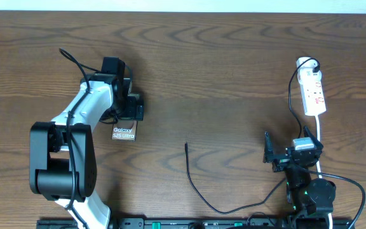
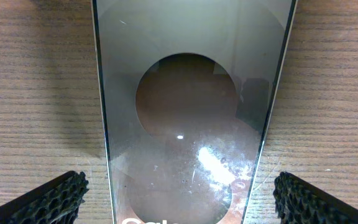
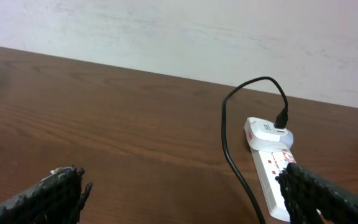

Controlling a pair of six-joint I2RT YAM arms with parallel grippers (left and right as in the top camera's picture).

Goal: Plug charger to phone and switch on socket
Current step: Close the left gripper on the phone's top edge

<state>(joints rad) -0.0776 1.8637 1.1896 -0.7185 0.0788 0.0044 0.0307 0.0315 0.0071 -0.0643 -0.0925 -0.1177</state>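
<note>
A: Where is the phone [image 1: 123, 132]?

B: It lies flat on the table [image 1: 221, 76], on the left side. The left arm covers most of it from overhead, and only the end with the white lettering shows.

A: Does the left gripper [image 2: 182, 205] have hold of it?

B: No. In the left wrist view its jaws are spread wide, one finger on each side of the phone [image 2: 188, 112] with bare wood between finger and edge. It holds nothing.

A: And the right gripper [image 1: 292, 151]?

B: It is also wide open and empty, near the right front of the table and just below the power strip [image 1: 313, 92].

A: Where is the charger cable [image 1: 196, 184]?

B: One end goes into a white adapter on the far end of the power strip [image 3: 272, 168]. The cable [image 3: 225, 137] runs down past the right arm and curves along the front edge. Its plug tip [image 1: 186, 146] lies on bare wood between the two arms, well apart from the phone.
</note>
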